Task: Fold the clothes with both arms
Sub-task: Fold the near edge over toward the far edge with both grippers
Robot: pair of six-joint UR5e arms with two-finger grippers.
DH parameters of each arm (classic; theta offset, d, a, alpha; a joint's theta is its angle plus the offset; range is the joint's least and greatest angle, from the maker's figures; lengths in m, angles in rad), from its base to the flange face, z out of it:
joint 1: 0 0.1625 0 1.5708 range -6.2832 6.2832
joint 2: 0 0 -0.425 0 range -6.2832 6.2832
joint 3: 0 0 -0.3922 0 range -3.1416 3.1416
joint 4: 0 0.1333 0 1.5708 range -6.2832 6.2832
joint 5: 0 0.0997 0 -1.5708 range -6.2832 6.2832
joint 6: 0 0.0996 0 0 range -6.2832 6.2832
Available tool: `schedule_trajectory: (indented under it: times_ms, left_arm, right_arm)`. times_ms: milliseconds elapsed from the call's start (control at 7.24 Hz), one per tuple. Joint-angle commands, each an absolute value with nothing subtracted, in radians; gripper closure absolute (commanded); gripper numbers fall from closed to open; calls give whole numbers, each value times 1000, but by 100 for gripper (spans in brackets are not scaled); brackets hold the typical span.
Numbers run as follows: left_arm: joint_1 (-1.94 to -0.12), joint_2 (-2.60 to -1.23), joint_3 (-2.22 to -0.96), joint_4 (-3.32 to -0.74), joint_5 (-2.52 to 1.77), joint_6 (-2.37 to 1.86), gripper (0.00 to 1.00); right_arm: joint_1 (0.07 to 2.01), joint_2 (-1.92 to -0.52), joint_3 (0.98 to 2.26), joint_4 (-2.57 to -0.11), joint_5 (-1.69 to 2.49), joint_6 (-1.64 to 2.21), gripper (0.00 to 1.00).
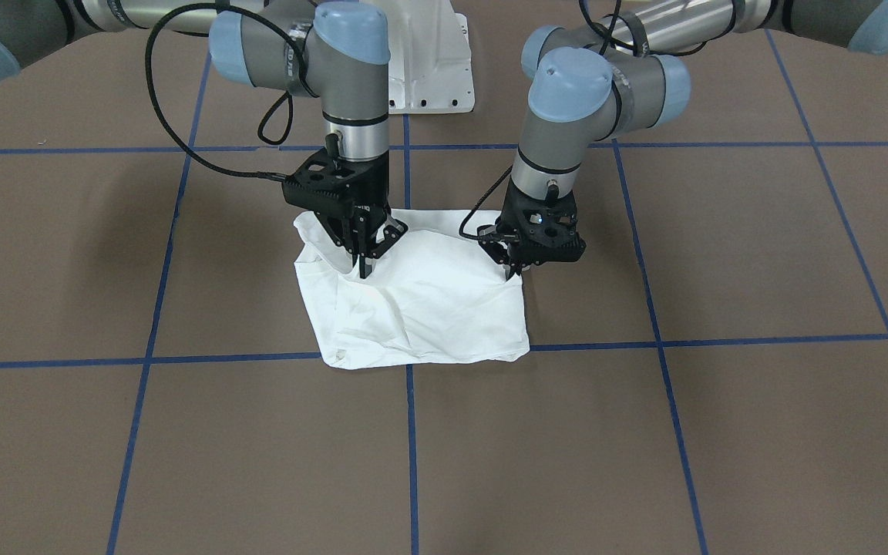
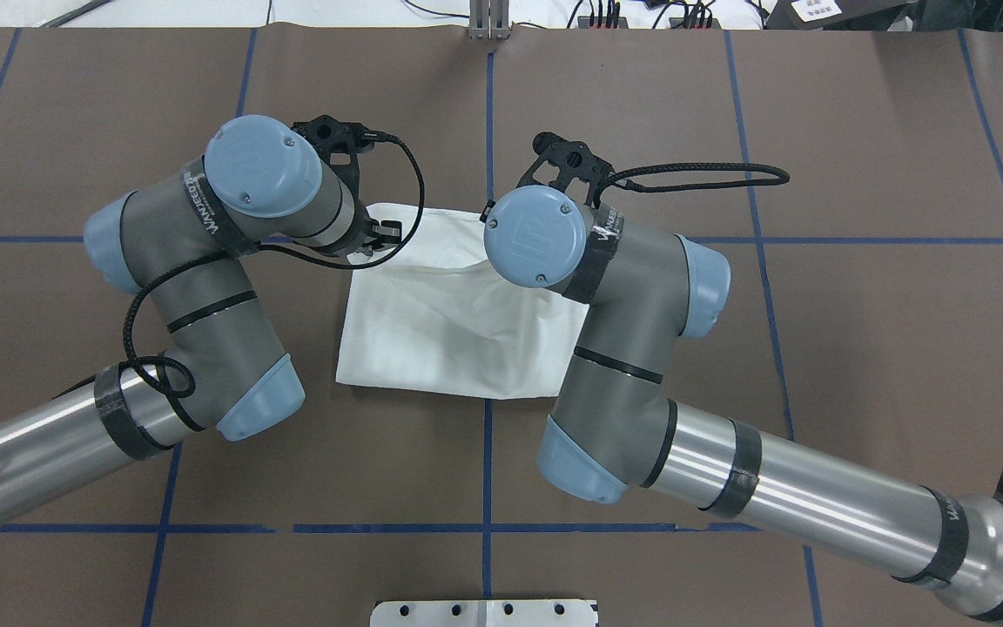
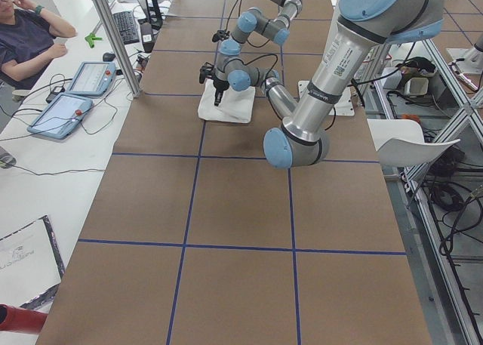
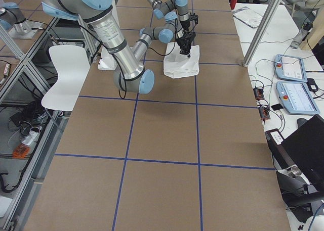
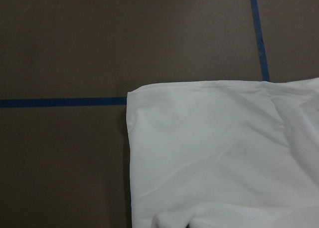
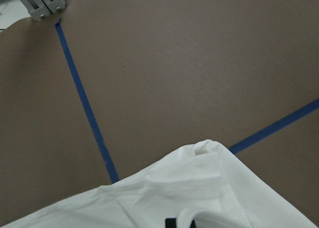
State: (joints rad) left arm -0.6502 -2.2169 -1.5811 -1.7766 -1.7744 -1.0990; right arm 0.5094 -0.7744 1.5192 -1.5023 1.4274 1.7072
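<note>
The white shirt (image 1: 428,316) lies folded into a rough rectangle on the brown table, seen from above as a wrinkled pad (image 2: 449,331). My right gripper (image 1: 368,266) points down at its side on the front-facing view's left, jaws drawn together on a bunched, raised fold. My left gripper (image 1: 512,270) stands at the opposite edge, jaws closed on the fabric's rim. The left wrist view shows a flat corner of the shirt (image 5: 219,153). In the right wrist view a lifted fold of the shirt (image 6: 174,198) stands at my black fingertip. From overhead, the wrists partly hide both grippers.
Blue tape lines (image 1: 410,432) grid the brown table cover. The white pedestal (image 1: 432,62) stands behind the shirt at the robot's base. A person (image 3: 26,35) sits beside tablets (image 3: 64,111) off the table's far side. A white chair (image 4: 66,74) stands behind the robot.
</note>
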Motion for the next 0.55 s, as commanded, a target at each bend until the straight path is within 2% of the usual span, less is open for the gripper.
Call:
schedule_trajectory:
  times_ms: [0, 414]
  left_arm:
    - [-657, -2232, -1507, -1830, -1756, -1083, 100]
    - [-666, -2253, -1493, -1847, -1758, -1083, 100]
  right_arm:
    - [523, -759, 1422, -1434, 1431, 1695, 100]
    - [531, -761, 1434, -1431, 1471, 1687, 100]
